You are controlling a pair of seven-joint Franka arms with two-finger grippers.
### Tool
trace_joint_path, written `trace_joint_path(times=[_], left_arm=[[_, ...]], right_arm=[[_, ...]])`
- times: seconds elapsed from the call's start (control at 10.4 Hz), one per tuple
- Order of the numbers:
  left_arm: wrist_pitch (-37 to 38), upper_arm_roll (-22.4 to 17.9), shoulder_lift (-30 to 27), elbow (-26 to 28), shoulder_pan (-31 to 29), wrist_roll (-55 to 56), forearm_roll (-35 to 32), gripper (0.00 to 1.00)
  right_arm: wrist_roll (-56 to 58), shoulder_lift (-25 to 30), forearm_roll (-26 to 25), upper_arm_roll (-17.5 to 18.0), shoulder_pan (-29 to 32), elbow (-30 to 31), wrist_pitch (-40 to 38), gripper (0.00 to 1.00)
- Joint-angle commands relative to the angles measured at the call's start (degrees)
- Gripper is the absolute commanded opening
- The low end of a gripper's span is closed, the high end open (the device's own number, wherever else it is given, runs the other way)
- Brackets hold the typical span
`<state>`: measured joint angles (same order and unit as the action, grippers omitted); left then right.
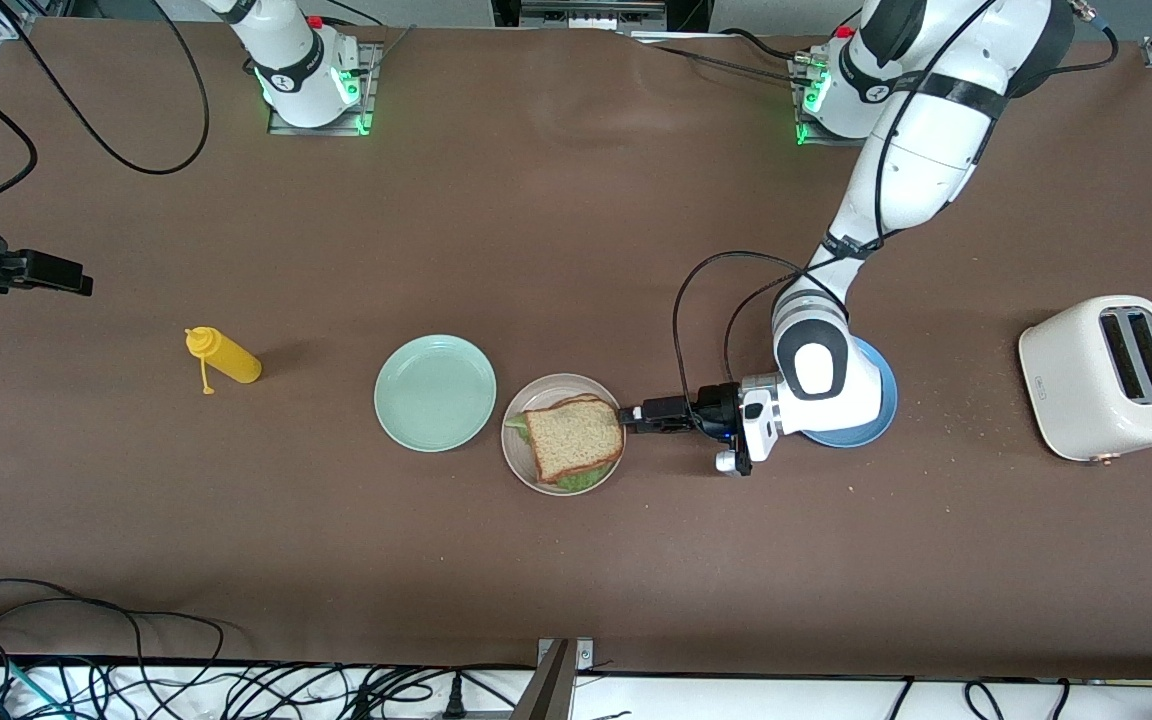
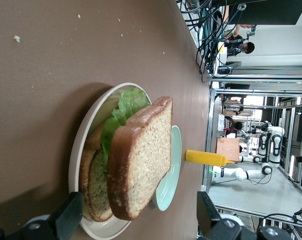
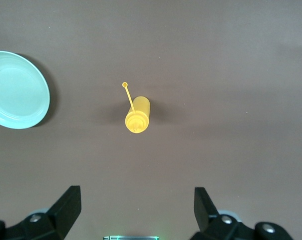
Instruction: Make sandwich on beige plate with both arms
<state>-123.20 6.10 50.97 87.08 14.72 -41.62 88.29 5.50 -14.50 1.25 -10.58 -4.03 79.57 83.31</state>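
The sandwich [image 1: 573, 437] lies on the beige plate [image 1: 563, 380]: a brown top slice [image 2: 140, 160] over crinkly green lettuce [image 2: 125, 107], with more bread under it. My left gripper [image 1: 628, 413] is low and level beside the plate's rim [image 2: 83, 135], at the rim toward the left arm's end of the table. It is open, its fingers [image 2: 68, 217] standing wide on either side of the sandwich's edge without touching it. My right gripper [image 3: 137, 202] is open and empty, high over the bare table. It shows in the front view.
A mint-green plate [image 1: 434, 392] sits beside the beige one, toward the right arm's end. Past it lies a yellow mustard bottle [image 1: 224, 357], in the right wrist view too [image 3: 137, 115]. A blue plate [image 1: 871, 425] lies under the left arm. A white toaster [image 1: 1106, 378] stands at the left arm's end.
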Motion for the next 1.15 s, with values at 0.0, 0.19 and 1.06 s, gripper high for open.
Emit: trace_joint_path(times=[0.0,0.19,1.06], left_arm=[[-0.37,-0.82,-1.31,1.08,-0.31,0.74,-1.54,1.0],[-0.29,-1.79,-3.58,0.9,-1.53,9.47,-7.83,1.0],[4.19,-2.15,-15.36,0.02,-10.41,44.65,-55.69,1.0]], right_arm=[[-0.67,1.23,-0.73,0.21,-0.1,1.56,0.71,1.0],[-0.67,1.23,-0.73,0.21,-0.1,1.56,0.8,1.0],[-1.37,7.38,-1.08,0.3,-0.19,13.25,12.84,1.0]])
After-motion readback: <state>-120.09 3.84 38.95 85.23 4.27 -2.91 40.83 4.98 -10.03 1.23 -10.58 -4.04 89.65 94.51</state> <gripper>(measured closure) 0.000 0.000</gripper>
